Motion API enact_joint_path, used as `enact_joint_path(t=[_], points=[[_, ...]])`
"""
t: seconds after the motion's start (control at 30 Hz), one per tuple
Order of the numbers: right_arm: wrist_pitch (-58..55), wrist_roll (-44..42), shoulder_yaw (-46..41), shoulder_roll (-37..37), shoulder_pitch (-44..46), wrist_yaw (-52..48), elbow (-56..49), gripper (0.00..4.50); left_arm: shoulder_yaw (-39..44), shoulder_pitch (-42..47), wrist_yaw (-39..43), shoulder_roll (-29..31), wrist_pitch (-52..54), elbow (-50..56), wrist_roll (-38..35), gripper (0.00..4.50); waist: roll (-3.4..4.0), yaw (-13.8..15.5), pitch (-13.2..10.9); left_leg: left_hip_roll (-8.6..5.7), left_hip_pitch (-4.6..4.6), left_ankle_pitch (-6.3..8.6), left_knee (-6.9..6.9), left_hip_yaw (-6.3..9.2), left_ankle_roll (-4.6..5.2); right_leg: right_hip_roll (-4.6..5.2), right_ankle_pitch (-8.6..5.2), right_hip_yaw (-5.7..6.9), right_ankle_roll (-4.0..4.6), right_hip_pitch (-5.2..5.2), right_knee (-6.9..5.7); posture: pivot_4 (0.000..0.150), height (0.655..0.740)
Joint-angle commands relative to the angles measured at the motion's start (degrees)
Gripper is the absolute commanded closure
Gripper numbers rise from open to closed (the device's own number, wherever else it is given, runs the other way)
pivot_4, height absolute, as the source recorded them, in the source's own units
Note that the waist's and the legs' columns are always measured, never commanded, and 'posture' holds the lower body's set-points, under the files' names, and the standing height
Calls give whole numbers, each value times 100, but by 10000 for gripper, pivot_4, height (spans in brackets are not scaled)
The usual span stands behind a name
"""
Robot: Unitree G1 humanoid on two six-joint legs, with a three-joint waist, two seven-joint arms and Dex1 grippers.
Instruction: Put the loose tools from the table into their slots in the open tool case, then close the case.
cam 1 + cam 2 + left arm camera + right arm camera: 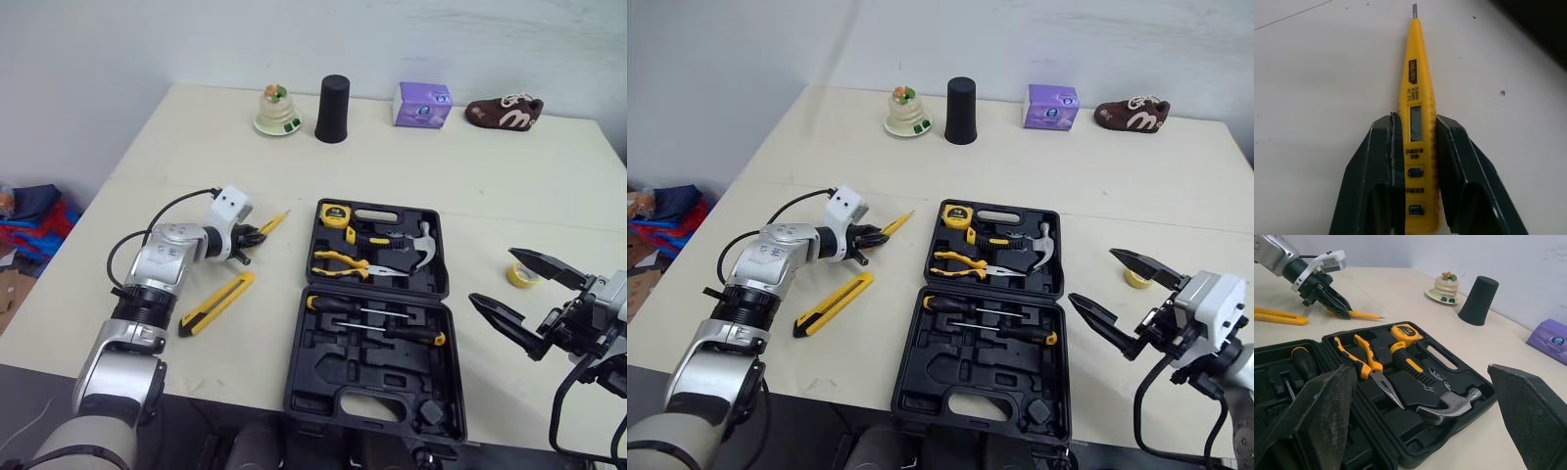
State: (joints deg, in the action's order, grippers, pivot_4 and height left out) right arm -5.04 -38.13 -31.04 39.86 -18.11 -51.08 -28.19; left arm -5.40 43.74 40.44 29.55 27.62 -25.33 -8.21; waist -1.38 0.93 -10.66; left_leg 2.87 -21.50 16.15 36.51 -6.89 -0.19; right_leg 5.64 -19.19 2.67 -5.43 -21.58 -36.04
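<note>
The black tool case (372,377) lies open near the table's front edge. It holds a tape measure (335,212), pliers (343,260), a hammer (411,245) and screwdrivers (382,328). Left of the case, a yellow tester pen (1415,83) lies flat on the table, and my left gripper (257,233) is shut on its handle. A yellow utility knife (216,304) lies loose nearer the front edge. My right gripper (493,276) hangs wide open to the right of the case, holding nothing. A small yellow tape roll (1134,278) sits just behind it.
Along the table's back stand a black cup (332,109), a purple box (422,104), a brown shoe (504,113) and a small cake-like ornament on a plate (277,110). Bare tabletop lies between them and the case. Clothes lie on the floor at the left.
</note>
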Motion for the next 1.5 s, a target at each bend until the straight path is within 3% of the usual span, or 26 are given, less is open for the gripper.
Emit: enact_joint_path(t=[0.03, 0.1, 0.23, 0.37, 0.47, 0.67, 0.93, 1.33, 1.5], points=[[97, 15, -308, -28, -301, -136, -203, 0, 256, -131, 1098, 419, -1381, 1118, -358, 39931, -3, -10, -2, 3, -2, 0, 0, 1, -2, 0, 0, 2, 0, -2, 1, 1500, 7400], [52, -48, -405, 77, -576, -407, -248, 0, 208, -317, 1846, 676, -1826, 1671, -568, 39931, -2, -7, -1, 8, -4, 2, -1, 0, -8, -3, -1, 2, 3, -2, 5, 1500, 7400], [-55, -114, -550, 246, -1064, -820, -438, 0, -91, -661, 3071, 1171, -1523, 2918, -1181, 39932, 6, -22, 3, 1, 2, 6, -2, -8, -4, -9, -2, -3, 4, 4, 6, 1500, 7400], [-76, -48, -609, 235, -1299, -909, -540, 0, -480, -793, 3465, 1332, -631, 3622, -1509, 39932, 4, -29, 2, -2, 8, 3, 0, -3, 10, -6, 2, -7, -3, 12, 4, 1500, 7400], [-100, 8, -577, 186, -1555, -1022, -697, 0, -991, -796, 3613, 1339, -551, 3785, -1158, 39932, 4, -28, 2, -4, 8, 8, 0, 3, 30, -7, 4, -14, -4, 12, 3, 1500, 7400], [-136, -18, -601, 137, -1910, -1117, -928, 0, -1874, -877, 2805, 952, 560, 4413, -555, 39932, 2, -31, 1, -6, -2, 8, 1, 11, 27, -9, 1, -49, 0, 10, 8, 1500, 7400], [-146, -55, -702, 71, -2221, -1193, -1050, 0, -2304, -981, 2250, 914, 1555, 5017, -325, 39932, 1, -86, 1, 2, -2, 10, 4, 19, 29, -5, 0, -55, 3, 10, 5, 1500, 7400], [-147, 30, -531, 42, -2094, -1137, -1054, 0, -2785, -645, 1648, 589, 1905, 4835, 217, 39932, 1, -67, 1, -3, -1, 9, 4, 25, 30, 5, -2, -54, 5, 15, 6, 1500, 7400], [-139, 37, -526, 14, -2117, -1127, -1076, 0, -2850, -521, 1779, 769, 1892, 4760, 282, 39932, 2, -78, 1, -3, -1, 8, 6, 26, 33, 11, -1, -54, 5, 15, 5, 1500, 7400]])
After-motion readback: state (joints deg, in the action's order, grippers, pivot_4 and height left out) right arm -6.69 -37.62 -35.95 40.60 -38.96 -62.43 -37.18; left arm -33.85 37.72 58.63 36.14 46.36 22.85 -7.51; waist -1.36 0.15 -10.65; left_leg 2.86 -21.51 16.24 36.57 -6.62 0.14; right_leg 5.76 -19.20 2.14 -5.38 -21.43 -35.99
